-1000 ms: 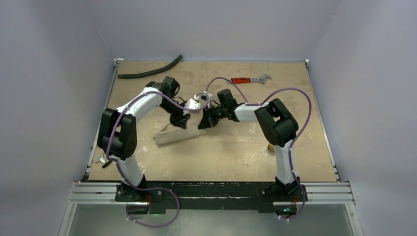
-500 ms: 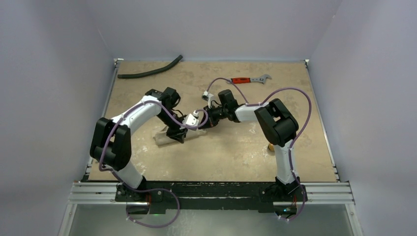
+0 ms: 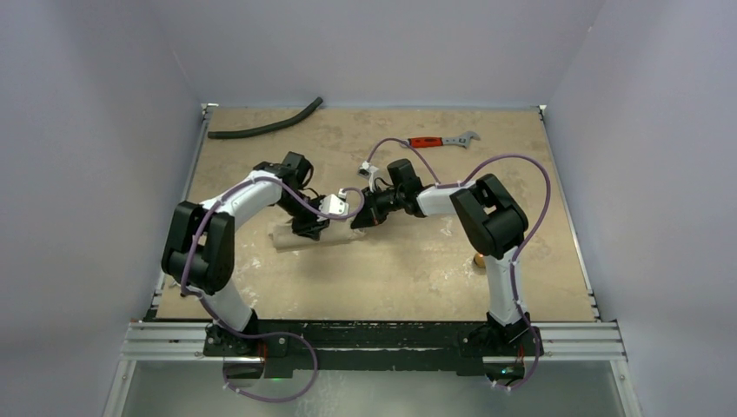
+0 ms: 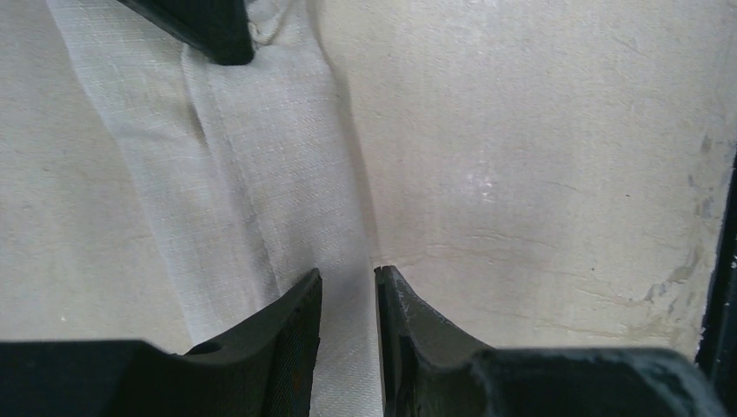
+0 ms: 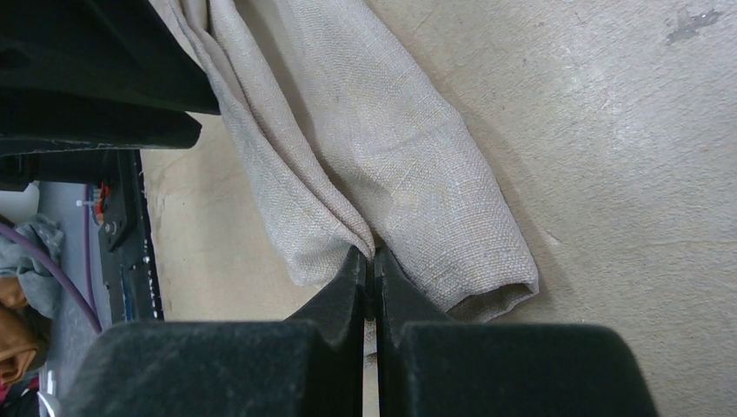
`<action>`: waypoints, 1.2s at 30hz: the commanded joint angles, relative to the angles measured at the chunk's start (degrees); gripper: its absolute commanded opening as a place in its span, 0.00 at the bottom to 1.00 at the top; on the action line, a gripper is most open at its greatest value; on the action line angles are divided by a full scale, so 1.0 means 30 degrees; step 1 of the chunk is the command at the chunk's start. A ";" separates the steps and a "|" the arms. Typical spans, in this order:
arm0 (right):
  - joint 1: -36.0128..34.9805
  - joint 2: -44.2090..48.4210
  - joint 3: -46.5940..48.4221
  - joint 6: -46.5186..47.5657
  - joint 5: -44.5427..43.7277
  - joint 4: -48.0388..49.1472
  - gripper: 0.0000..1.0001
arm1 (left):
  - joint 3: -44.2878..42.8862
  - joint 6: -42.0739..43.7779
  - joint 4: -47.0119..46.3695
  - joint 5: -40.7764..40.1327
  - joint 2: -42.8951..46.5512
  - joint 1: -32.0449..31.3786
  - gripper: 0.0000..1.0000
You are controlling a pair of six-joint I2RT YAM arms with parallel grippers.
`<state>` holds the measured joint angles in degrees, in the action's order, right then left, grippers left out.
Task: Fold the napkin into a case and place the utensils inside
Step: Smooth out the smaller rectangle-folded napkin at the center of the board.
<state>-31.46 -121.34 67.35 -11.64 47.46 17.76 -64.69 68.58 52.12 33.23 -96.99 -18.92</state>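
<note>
left pincer (image 4: 346, 274) shifts to a new spot over the beige cloth napkin (image 5: 417, 174), jaws slightly parted; right pincer (image 5: 369, 254) stays clenched on its fold. case unfinished.

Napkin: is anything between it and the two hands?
Nothing visible. The right hand is shut on a fold of the napkin; the left hand, slightly open, is right at its edge.

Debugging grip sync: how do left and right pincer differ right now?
Left pincer shows a narrow gap between its jaws; right pincer is pressed shut. Left sits over a flat, seamed stretch of the napkin, grip unclear; right pinches a bunched fold at its end. Both are down at the napkin.
</note>
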 commanded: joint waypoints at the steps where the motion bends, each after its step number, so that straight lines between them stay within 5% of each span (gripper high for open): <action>1: 0.0159 -0.0814 -0.1005 0.1352 -0.1591 -0.3041 0.00 | -0.0658 -0.0092 -0.0523 0.0581 -0.0727 0.0234 0.28; 15: 0.0234 0.0040 -0.0944 0.1806 -0.0751 -0.3469 0.01 | -0.1340 0.0457 -0.0682 0.1212 -0.3496 0.2329 0.28; 18: 0.0256 0.1290 -0.1130 0.1463 -0.0733 -0.3201 0.18 | -0.1512 0.0377 -0.0450 0.1581 -0.4006 0.2498 0.28; 20: 0.0317 0.2250 -0.1257 0.1261 -0.1037 -0.3012 0.38 | -0.1512 0.0402 -0.0206 0.1862 -0.4315 0.2572 0.27; 26: 0.0464 0.4765 -0.1107 0.1246 -0.2715 -0.3182 0.43 | -0.1533 0.0498 0.0347 0.2646 -0.4961 0.2867 0.27; 30: 0.0326 0.5911 -0.1996 0.0684 -0.3411 -0.1705 0.36 | -0.1725 0.0362 0.0573 0.3202 -0.5176 0.3089 0.27; 36: -0.1732 0.5423 -0.2139 -0.0243 -0.3011 0.0953 0.00 | -0.2168 -0.0111 0.0908 0.4098 -0.5697 0.3341 0.27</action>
<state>-31.94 -103.79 60.60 -10.20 38.30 14.48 -70.65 68.16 54.11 45.06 -110.87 -9.39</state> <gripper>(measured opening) 0.083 0.271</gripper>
